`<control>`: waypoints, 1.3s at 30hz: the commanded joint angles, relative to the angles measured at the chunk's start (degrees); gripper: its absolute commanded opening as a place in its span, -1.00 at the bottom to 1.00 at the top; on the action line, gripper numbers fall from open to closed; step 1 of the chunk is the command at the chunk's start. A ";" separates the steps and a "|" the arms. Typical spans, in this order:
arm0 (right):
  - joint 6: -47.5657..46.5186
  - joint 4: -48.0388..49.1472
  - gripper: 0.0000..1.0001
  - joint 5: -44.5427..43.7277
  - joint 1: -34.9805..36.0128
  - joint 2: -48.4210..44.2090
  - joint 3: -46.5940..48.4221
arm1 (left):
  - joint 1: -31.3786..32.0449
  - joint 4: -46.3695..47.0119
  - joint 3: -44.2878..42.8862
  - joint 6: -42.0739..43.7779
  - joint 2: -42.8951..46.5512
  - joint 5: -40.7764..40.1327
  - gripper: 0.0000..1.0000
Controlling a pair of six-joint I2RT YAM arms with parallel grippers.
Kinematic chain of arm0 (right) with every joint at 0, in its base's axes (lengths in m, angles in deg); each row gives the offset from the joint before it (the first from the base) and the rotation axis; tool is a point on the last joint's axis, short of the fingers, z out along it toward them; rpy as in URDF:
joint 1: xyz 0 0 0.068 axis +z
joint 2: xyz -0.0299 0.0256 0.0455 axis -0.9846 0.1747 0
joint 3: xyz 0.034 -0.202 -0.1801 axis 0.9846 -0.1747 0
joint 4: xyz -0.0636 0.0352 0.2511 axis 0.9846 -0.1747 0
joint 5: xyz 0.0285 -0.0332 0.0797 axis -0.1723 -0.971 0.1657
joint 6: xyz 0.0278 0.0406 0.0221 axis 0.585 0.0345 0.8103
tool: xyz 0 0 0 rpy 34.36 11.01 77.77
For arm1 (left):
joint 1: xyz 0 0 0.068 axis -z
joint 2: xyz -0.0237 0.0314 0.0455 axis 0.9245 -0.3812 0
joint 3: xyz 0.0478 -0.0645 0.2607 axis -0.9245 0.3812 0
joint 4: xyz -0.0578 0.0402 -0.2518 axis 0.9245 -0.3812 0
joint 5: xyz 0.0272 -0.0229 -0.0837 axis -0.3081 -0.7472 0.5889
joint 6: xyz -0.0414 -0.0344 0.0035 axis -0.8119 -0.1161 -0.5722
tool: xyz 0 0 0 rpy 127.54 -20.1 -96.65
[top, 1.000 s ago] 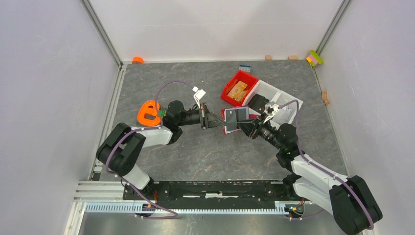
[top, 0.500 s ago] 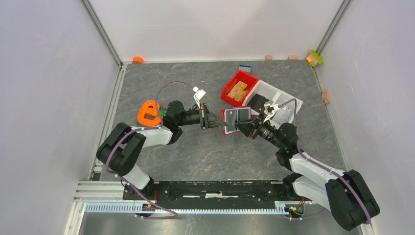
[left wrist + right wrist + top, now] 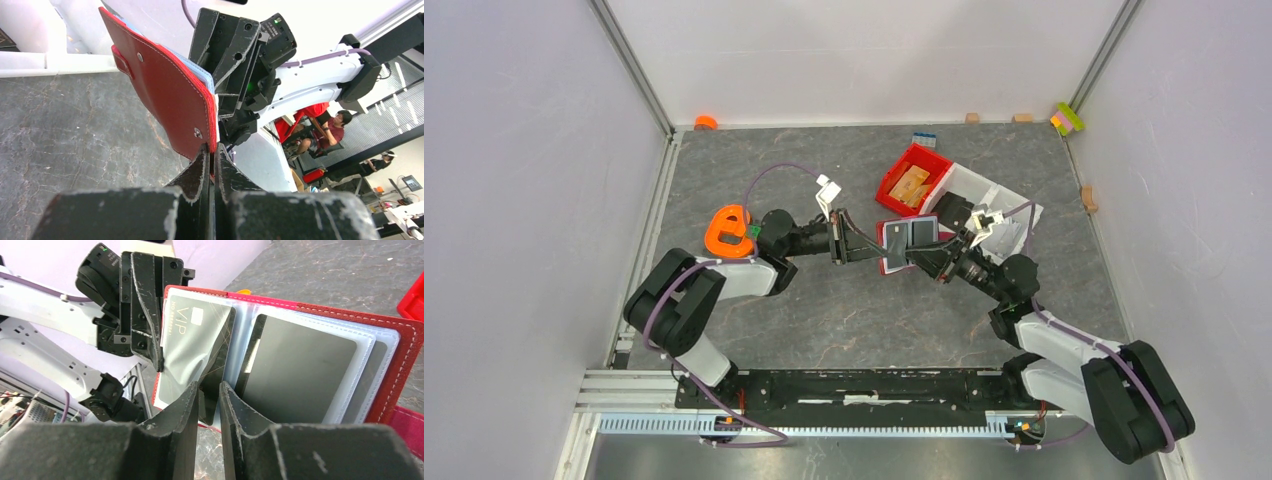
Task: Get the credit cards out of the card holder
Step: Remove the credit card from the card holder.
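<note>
Above the grey counter [image 3: 844, 300], the dark red card holder [image 3: 165, 95] is held spread open between the two arms, so that its clear sleeves are exposed. The left jaws are clenched on the edge of its cover, seemingly as an anchor. The right jaws are part open at the lower edge of the grey VIP card [image 3: 192, 345], apparently for withdrawal. A dark grey card [image 3: 295, 370] is seated just beside them.

You see the card holder [image 3: 400, 347] in red leather with pale stitching; inside the card holder, the credit cards [image 3: 295, 372] show dark grey, one silver-grey with thin gold lines; beyond it sits a bright red bin [image 3: 889, 190]; the desk [image 3: 824, 310] is grey, marbled.
</note>
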 commanded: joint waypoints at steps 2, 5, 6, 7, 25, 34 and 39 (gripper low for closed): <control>6.86 11.47 -0.45 5.89 -1.21 1.42 -0.85 | 0.54 10.78 0.41 -5.06 -1.43 1.80 -0.96; 10.55 17.06 -0.45 7.52 -2.10 3.64 -1.54 | 0.50 11.21 0.27 -5.42 -1.76 1.92 -0.96; 12.17 19.55 -0.45 8.01 -2.29 4.46 -1.78 | 0.54 11.48 0.30 -5.62 -1.93 1.97 -0.96; 13.38 21.44 -0.44 8.54 -2.55 5.22 -1.92 | 0.50 11.93 0.32 -5.91 -2.07 2.06 -0.96; 15.84 26.87 -1.00 9.11 -4.96 3.84 -3.90 | 0.41 2.79 0.17 -0.48 -0.66 -0.17 -0.78; 9.98 15.85 -1.00 8.18 -4.98 1.38 -2.29 | 0.45 -1.42 0.08 2.07 0.45 -1.22 -0.36; 8.98 13.96 -1.00 7.76 -4.98 1.16 -2.00 | 0.55 1.49 0.25 0.40 0.09 -0.36 -0.26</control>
